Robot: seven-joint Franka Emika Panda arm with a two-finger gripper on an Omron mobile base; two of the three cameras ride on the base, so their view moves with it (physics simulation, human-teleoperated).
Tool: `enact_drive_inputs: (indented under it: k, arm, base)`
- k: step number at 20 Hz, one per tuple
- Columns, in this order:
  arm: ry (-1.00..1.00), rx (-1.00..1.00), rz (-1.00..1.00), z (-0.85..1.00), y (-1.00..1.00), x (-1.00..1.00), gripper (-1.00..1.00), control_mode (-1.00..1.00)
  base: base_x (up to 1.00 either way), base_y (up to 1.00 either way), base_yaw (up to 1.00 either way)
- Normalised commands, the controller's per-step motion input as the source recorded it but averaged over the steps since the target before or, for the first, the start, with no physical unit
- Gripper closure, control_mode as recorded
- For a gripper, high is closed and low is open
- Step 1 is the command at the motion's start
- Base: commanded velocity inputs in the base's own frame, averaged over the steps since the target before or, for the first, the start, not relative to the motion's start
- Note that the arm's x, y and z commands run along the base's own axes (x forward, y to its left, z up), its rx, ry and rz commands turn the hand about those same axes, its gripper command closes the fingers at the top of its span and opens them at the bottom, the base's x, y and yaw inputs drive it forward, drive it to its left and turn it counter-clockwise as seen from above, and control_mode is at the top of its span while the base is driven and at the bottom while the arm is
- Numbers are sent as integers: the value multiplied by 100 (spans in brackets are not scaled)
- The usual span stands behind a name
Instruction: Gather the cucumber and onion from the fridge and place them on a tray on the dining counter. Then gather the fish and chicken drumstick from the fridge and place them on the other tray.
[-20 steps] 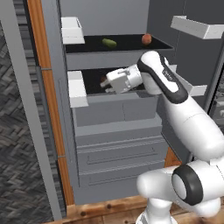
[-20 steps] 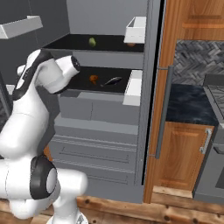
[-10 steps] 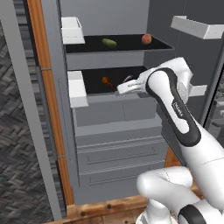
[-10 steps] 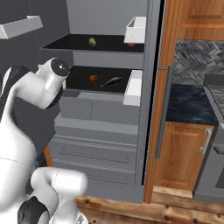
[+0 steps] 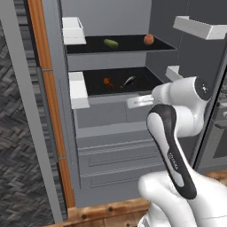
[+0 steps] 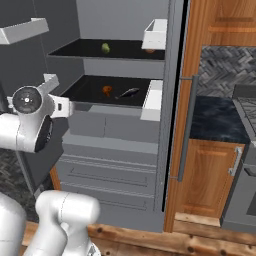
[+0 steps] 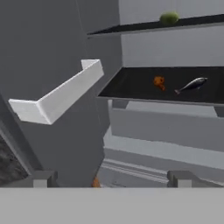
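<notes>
I am standing in front of the tall grey fridge (image 5: pixel 111 146) with its doors swung open. My gripper (image 7: pixel 109 178) is spread wide and is holding nothing. Its 2 small grey finger tips (image 7: pixel 41 178) are poking up at the bottom of the hand view, far apart from each other. The gripper is hanging in the air in front of the fridge, well away from the food.

The smooth dark green cucumber (image 5: pixel 111 43) is lying on the top black shelf (image 5: pixel 128 46), toward its left side. The small reddish-orange round onion (image 5: pixel 149 39) is sitting on the same shelf, toward its right side, well apart from the cucumber.

On the black shelf (image 5: pixel 142 82) just below, the small orange-brown lumpy chicken drumstick (image 5: pixel 107 82) is lying near the thin grey fish (image 5: pixel 129 80). The 2 are close but not touching. In the hand view the drumstick (image 7: pixel 159 82) is to the left of the fish (image 7: pixel 191 84).

A white door bin (image 7: pixel 57 93) is sticking out from the open door beside my gripper. My white arm (image 5: pixel 170 146) is bending up in front of the grey drawers (image 5: pixel 111 153) at the bottom of the fridge.
</notes>
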Motion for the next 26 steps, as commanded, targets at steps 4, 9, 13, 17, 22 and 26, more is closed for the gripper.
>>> enact_drive_inputs:
  k: [4,9,13,17,22,26]
  arm:
    - [-2,-15,-37,-2,-50,-30,-100,-100]
    - [0,-13,-27,-15,-51,-12,-100,-100]
    - [0,0,0,0,0,0,-100,-100]
    - [0,0,0,0,0,3,-100,-100]
    - [1,0,0,0,0,12,-100,100]
    - [0,0,0,0,0,0,-100,100]
  base:
    - [0,0,0]
    - [0,0,0]
    - [0,0,0]
    - [0,0,0]
    - [12,0,0]
    - [61,0,0]
